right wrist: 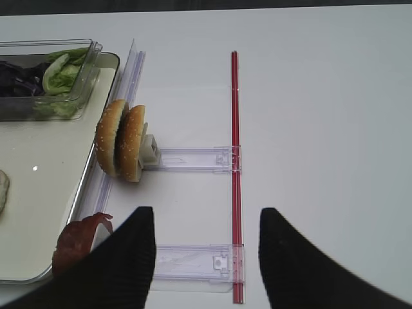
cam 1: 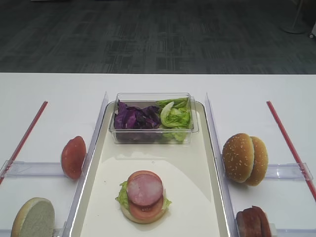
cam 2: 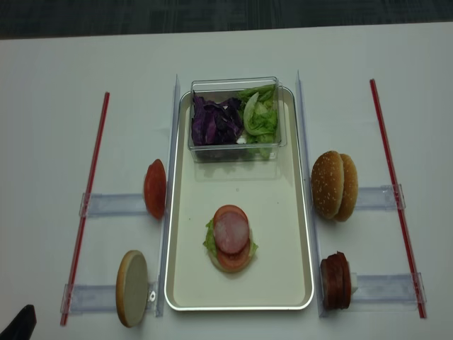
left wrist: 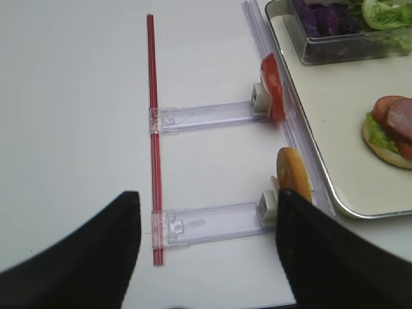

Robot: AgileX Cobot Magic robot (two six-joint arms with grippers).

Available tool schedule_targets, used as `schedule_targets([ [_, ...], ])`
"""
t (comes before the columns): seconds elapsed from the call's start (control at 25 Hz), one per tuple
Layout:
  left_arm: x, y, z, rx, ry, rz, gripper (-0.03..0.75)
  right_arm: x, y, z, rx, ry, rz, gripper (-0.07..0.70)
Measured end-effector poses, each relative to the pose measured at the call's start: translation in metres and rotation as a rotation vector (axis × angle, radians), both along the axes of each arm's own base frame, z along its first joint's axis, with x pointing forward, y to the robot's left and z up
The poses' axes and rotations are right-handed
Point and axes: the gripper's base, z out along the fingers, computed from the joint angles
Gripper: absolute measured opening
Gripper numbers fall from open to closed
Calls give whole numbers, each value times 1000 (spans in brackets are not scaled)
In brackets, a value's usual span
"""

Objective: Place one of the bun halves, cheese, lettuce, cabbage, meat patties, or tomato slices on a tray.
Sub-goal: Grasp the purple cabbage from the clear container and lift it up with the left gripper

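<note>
Nearest me, both grippers hang back above the table by the red strips, and neither holds anything: the left gripper (left wrist: 206, 251) has its dark fingers spread wide with only the clear holder, red strip and table showing between them, and the right gripper (right wrist: 206, 257) stands just as open. On the left, a pale-faced bun half (cam 1: 33, 217) stands on edge in its holder, just outside the tray (cam 1: 101, 170); beyond it a tomato slice (cam 1: 73, 157) stands upright the same way, touching the tray's clear side rail. On the right, the meat patties (cam 1: 254, 221) are packed upright in the near holder and two sesame bun halves (cam 1: 244, 158) lean together in the far one. On the tray itself a stack is already begun: a bun base with lettuce (cam 1: 122, 195), tomato and a pink round slice on top (cam 1: 144, 189). Farthest off, at the tray's end, a clear box (cam 1: 152, 133) holds the cabbage (cam 1: 134, 118) beside more lettuce. From here the risks look plain enough to me: anything standing on edge can tip or roll if a finger nudges it before closing, the loose cabbage may come away in scraps, and a piece set down off-centre could slide the stack apart.
</note>
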Motion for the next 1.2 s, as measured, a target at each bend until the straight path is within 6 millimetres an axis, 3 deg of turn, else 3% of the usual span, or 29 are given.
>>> schedule_targets([
  [1.2,-2,0,6,-2,-22,0,447,0,0,0,0,0,0,400],
])
